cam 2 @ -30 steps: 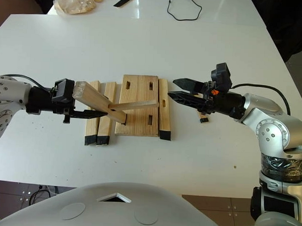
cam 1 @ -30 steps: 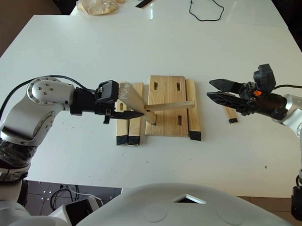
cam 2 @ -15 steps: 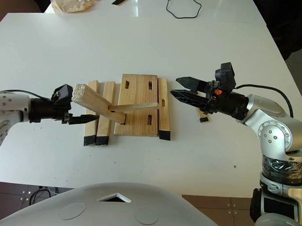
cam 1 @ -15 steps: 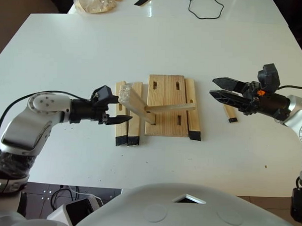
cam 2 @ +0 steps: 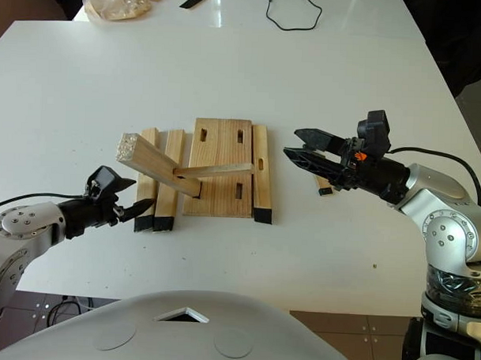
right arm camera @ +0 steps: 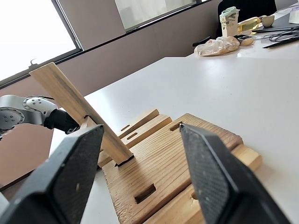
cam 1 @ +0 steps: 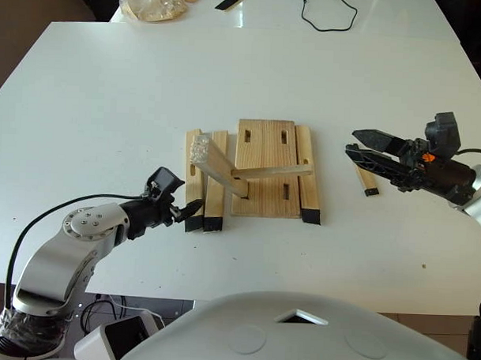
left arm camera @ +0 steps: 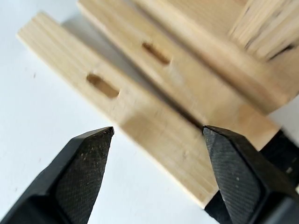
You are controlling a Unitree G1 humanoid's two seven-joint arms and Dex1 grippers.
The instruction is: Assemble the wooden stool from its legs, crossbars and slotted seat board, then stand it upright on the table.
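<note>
Starting at my left, the left gripper point(cam 1: 188, 215) sits low over the table point(cam 1: 109, 104) at the near end of the wooden parts. Its fingers point(left arm camera: 88, 158) are spread wide, one on each side of the outer leg point(cam 1: 194, 186) near its black-capped end, pinching nothing. That leg lies flat, with a second leg point(cam 1: 217, 187) flat and touching it on the inner side, both showing their slots. Over these two, a third leg point(cam 1: 212, 162) stands tilted, its pale upper end up over the outer leg's far part and its lower end down at the left edge of the slotted seat board point(cam 1: 265, 141). A thin crossbar point(cam 1: 274, 171) meets the tilted leg about halfway up and runs right across the board, which lies flat in the middle of the table. Its far tip hangs in the air above a fourth leg point(cam 1: 306, 178) lying flat against the board's right edge. Further right, a short crossbar point(cam 1: 368, 183) lies on the table by itself, partly under my right gripper point(cam 1: 354, 143). The right gripper hovers clear of the stool parts, pointing at them, fingers point(right arm camera: 79, 168) parted and holding nothing.
</note>
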